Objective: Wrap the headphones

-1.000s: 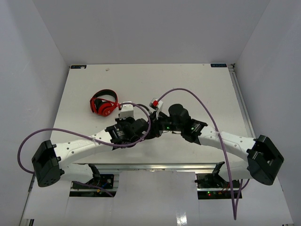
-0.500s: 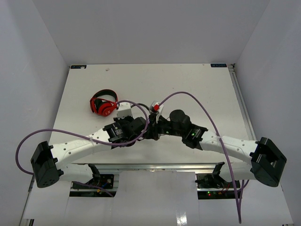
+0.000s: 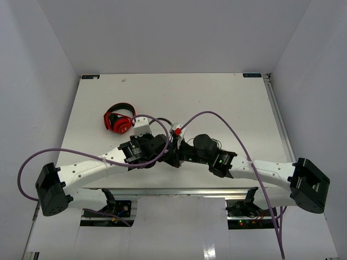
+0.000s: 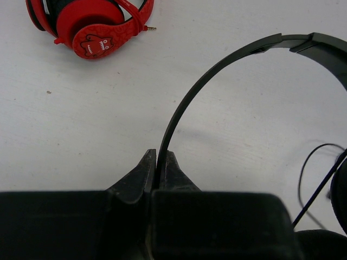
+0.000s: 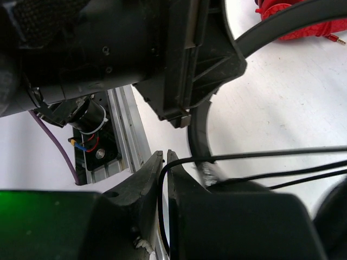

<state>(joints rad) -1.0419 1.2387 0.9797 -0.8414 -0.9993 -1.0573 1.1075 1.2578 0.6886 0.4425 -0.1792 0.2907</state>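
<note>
Got the left gripper clamped on the headphones' headband near the middle of the tabletop, arc running up and right, with the right gripper pinched shut on the cable just beside (nearer for winding).

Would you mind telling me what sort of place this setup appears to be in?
Likely a robot lab's test booth: a white table boxed in by plain walls, a left arm and right arm bolted at its near edge, red headphones and black headphones as practice items.
</note>
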